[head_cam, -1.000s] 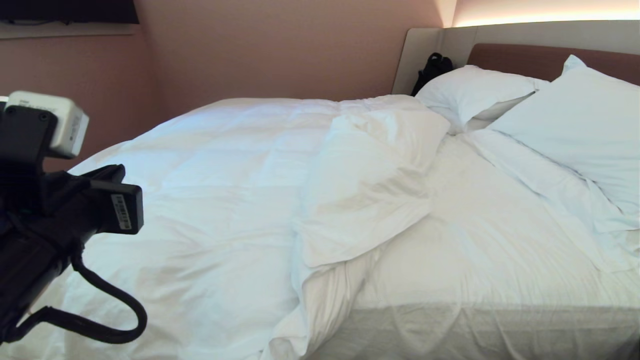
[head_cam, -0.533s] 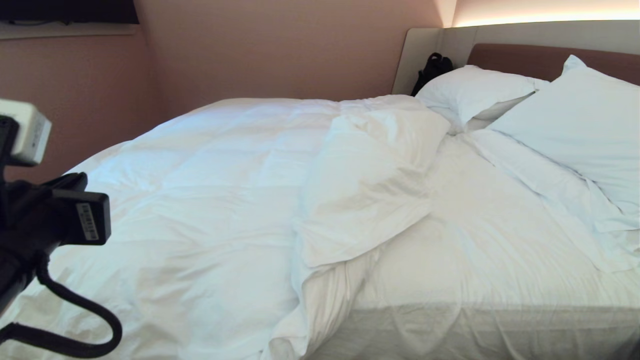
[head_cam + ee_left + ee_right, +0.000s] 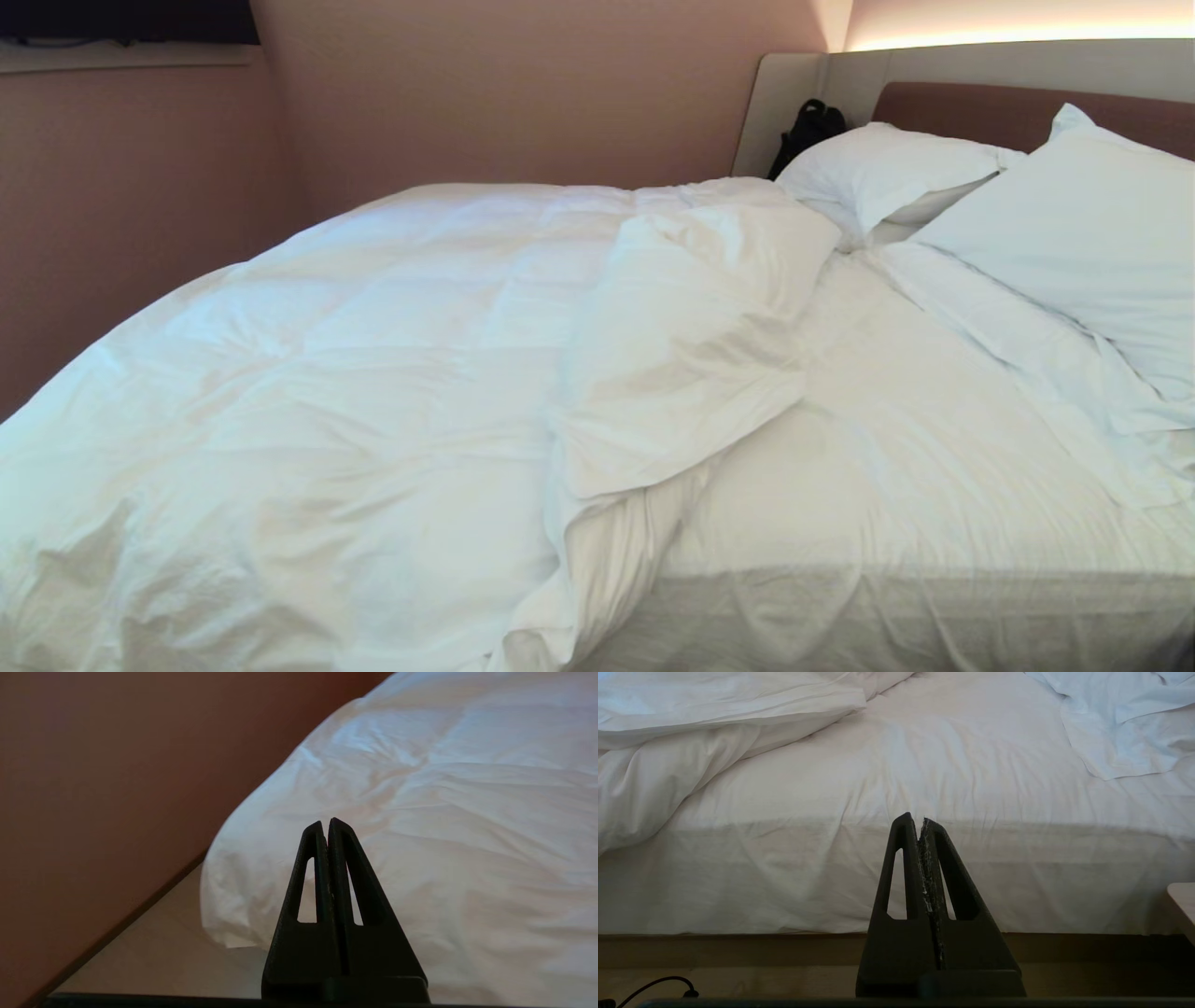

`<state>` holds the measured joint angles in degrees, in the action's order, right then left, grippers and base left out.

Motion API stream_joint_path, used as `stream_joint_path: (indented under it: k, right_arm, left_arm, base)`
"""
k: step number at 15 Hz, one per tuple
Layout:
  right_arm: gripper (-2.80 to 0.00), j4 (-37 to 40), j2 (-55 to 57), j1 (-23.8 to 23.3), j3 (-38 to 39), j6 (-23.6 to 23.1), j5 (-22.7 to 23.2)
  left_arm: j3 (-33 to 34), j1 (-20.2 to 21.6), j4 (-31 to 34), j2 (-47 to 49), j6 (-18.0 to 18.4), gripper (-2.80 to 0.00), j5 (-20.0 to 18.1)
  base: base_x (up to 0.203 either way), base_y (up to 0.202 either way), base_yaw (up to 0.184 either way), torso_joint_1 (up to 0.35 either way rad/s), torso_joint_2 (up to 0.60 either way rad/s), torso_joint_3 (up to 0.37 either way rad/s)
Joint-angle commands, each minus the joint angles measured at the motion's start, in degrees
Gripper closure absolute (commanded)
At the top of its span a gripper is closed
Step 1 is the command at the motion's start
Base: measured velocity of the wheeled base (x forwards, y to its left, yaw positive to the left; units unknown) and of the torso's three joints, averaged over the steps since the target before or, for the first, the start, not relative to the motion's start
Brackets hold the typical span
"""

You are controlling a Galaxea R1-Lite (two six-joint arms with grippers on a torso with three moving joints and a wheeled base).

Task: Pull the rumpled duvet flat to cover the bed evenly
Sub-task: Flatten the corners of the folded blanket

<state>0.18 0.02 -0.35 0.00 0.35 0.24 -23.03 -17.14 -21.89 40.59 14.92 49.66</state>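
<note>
The puffy white duvet (image 3: 355, 373) covers the left part of the bed, and its right edge is folded back in a rumpled flap (image 3: 691, 345). Bare fitted sheet (image 3: 896, 439) shows on the mattress between that flap and the pillows. Neither arm shows in the head view. My left gripper (image 3: 327, 822) is shut and empty, held in the air in front of the duvet's (image 3: 420, 812) corner that hangs by the wall. The right gripper (image 3: 920, 819) is shut and empty too, low before the bed's side (image 3: 831, 877), with the duvet's fold (image 3: 668, 765) off to one side.
Two white pillows (image 3: 887, 173) (image 3: 1083, 233) lean on the brown headboard (image 3: 990, 107). A black bag (image 3: 808, 126) sits in the corner behind them. A pink wall (image 3: 93, 788) runs close along the bed's far side, with a strip of floor (image 3: 154, 952). A pale table corner (image 3: 1183, 900) stands nearby.
The left arm, which filled the left edge of the head view a second ago, has drawn back leftwards and gone out of that view. The bedding has not moved.
</note>
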Motion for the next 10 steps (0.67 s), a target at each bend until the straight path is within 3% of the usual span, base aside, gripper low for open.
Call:
stream_joint_path:
  k: [1, 6, 10]
  right_arm:
    - [0.00, 0.00, 0.03, 0.00, 0.00, 0.00, 0.02]
    - [0.00, 0.00, -0.02, 0.00, 0.00, 0.00, 0.02]
    - [0.00, -0.01, -0.02, 0.00, 0.00, 0.00, 0.02]
  left_arm:
    - [1.53, 7.42, 2.35, -11.56, 0.13, 0.00, 0.17]
    - [8.23, 15.83, 3.44, -23.95, -0.19, 0.00, -1.72]
    - [13.89, 17.92, 3.59, -33.27, -1.00, 0.00, -7.58]
  base:
    - [0.000, 0.000, 0.000, 0.000, 0.00, 0.000]
    - [0.000, 0.000, 0.000, 0.000, 0.00, 0.000]
    - [0.000, 0.000, 0.000, 0.000, 0.00, 0.000]
